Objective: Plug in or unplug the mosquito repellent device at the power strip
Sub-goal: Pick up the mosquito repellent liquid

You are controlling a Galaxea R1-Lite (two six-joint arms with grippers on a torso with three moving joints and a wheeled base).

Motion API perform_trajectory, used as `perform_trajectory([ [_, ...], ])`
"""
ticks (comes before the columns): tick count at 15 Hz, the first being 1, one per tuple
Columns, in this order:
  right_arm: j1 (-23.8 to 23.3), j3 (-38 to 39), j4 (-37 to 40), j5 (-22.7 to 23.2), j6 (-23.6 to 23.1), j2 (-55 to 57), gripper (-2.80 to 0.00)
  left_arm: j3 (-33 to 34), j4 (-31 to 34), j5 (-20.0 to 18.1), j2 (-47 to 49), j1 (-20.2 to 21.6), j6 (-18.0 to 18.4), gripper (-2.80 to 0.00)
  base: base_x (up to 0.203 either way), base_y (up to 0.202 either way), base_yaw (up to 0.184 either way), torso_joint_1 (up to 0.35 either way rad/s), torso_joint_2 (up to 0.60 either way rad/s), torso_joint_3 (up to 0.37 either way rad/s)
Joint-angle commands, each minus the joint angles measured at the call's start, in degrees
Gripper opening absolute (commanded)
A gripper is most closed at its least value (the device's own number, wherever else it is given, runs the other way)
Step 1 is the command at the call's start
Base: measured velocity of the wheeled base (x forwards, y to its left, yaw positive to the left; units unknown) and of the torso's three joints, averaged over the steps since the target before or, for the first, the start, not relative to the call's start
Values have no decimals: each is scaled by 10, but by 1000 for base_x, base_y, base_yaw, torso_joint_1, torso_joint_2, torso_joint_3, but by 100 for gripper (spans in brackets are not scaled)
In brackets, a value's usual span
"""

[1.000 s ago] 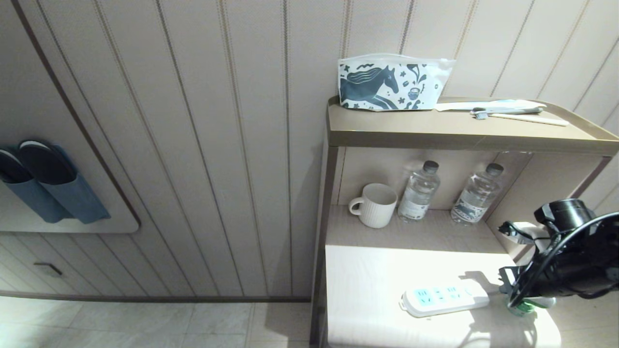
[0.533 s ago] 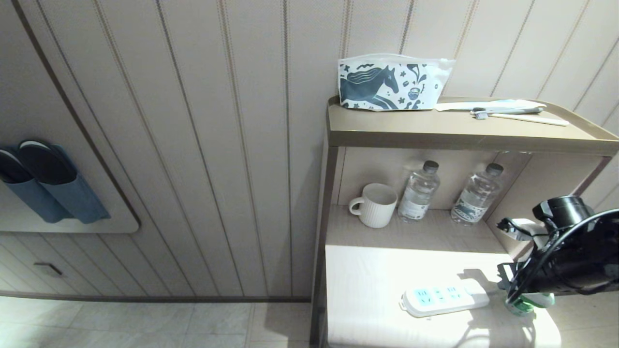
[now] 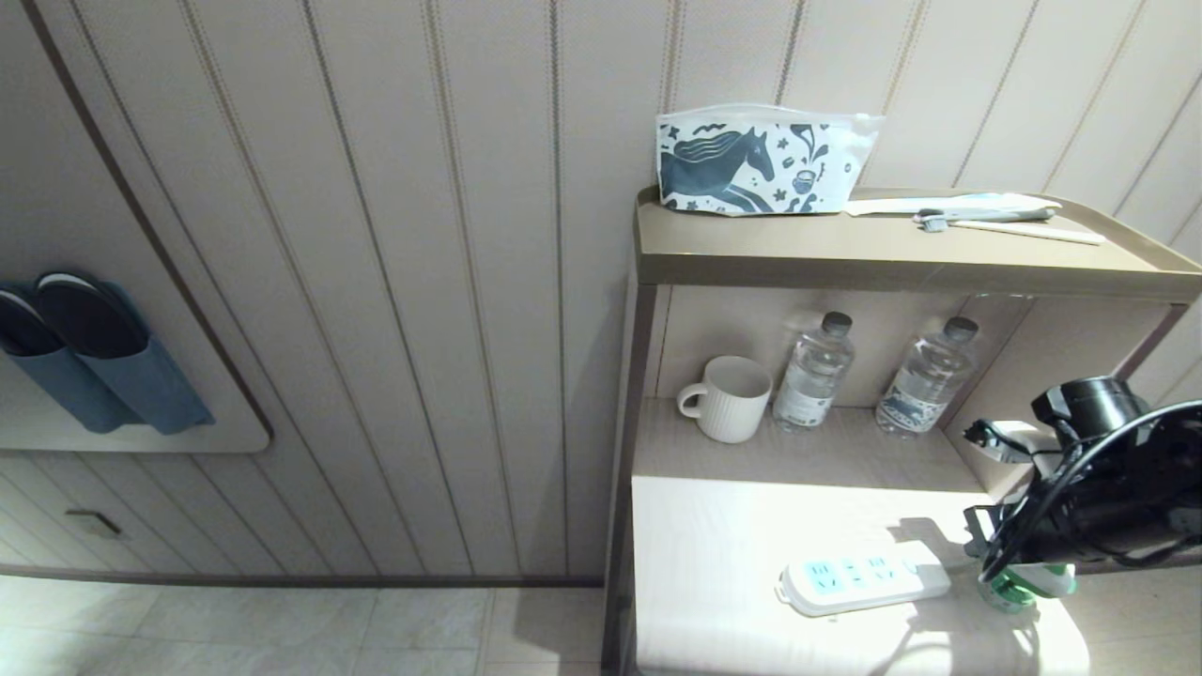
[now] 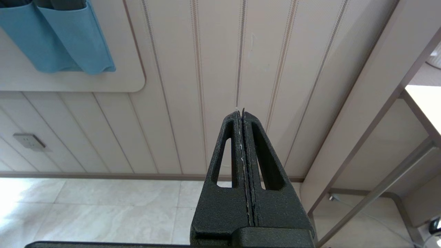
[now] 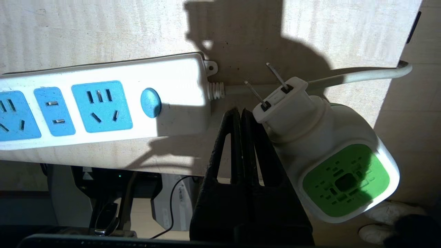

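The left gripper [image 4: 243,115], fingers pressed together and empty, faces the panelled wall [image 3: 376,282]. On the pale shelf [image 3: 714,535] lies the power strip [image 3: 864,578]; just beside its cord end the mosquito repellent device [image 5: 330,151], prongs bare, is half hidden behind the closed right gripper [image 5: 241,115].

Your head camera looks down from high at the pale wooden shelf unit [image 3: 798,526] against the panelled wall. Your right wrist camera sits close above the long white power strip with light-blue sockets [image 5: 100,103], which the head view shares [image 3: 864,577]. Your left wrist camera faces the wall low near the tiled floor [image 4: 103,210].
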Motion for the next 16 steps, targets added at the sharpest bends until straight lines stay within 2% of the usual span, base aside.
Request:
perform_trajectory([
  [1, -1, -3, 0, 0, -1, 0, -280, 0, 0, 0, 0, 0, 0, -280, 0, 0, 0, 0, 0, 0],
  [16, -4, -29, 0, -1, -2, 12, -280, 0, 0, 0, 0, 0, 0, -280, 0, 0, 0, 0, 0, 0],
])
